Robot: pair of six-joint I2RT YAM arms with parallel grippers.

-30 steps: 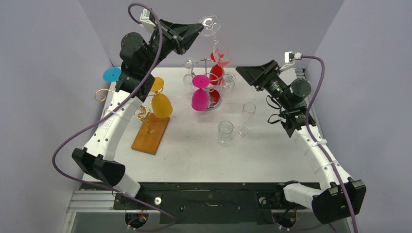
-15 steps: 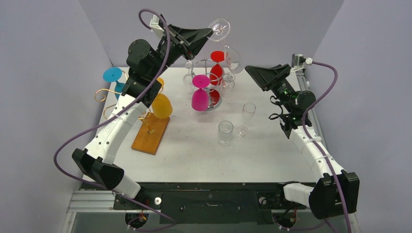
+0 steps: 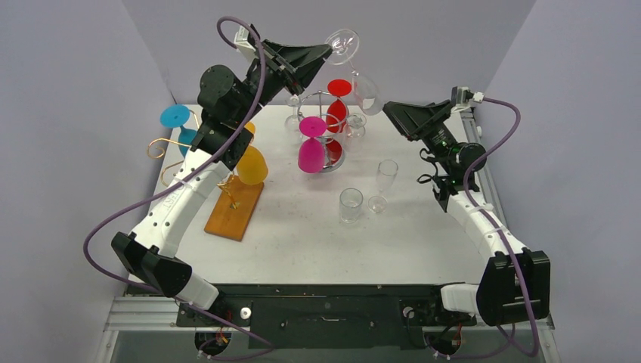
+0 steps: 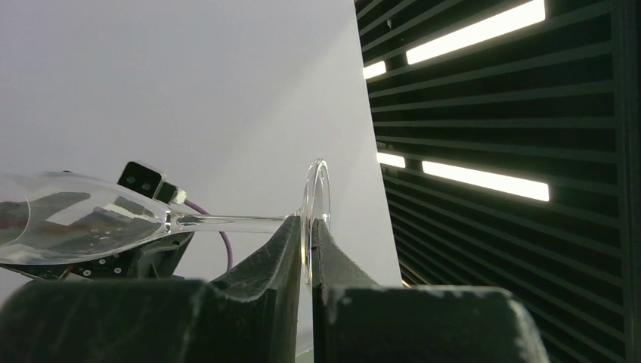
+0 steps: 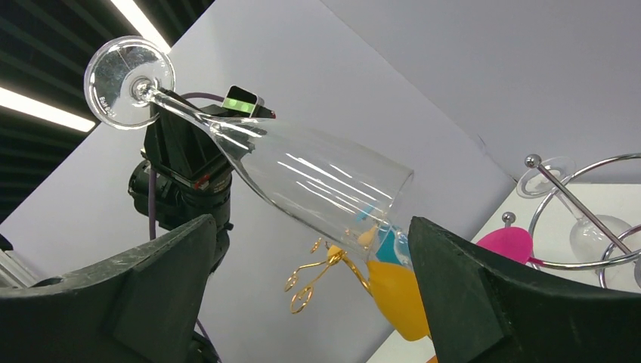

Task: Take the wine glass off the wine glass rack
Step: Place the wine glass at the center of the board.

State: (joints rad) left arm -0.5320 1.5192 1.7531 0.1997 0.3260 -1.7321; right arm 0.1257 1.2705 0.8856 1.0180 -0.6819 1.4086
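**Top view.** The left pincer [image 3: 326,51] is clamped on the foot of the clear wine glass [image 3: 364,89]. The glass hangs in the air at the tabletop's [image 3: 302,242] 12 o'clock edge, with its bowl tilted down toward 5 o'clock. It is clear of the wine glass rack [image 3: 326,130], at the rack's 1 o'clock. The right pincer [image 3: 388,108] is empty with its jaws wide apart, near the bowl at its 3 o'clock and not touching it.

**Left wrist view.** The fingers [image 4: 261,265] pinch only the lower rim of the foot disc. The stem and bowl run out unsupported toward 9 o'clock.
- Risk: the hold is narrow and on smooth glass. The weight of the bowl could turn the disc between the pads or pull it free.

**Right wrist view.** The right pincer's fingers stand wide at 7 and 5 o'clock. The glass slants between them from 10 o'clock to centre. A yellow glass [image 5: 393,291] lies below the bowl's mouth, and the rack's wire is at 3 o'clock.
- Risk: if the glass slips, it probably falls onto the rack and the red glasses [image 3: 338,113] hanging there.
- Risk: if the right pincer advances or closes on the thin bowl off-centre, it could crack the bowl or lever the foot out of the left pincer.
- Risk: swinging the bowl lower could knock it against the rack wire.
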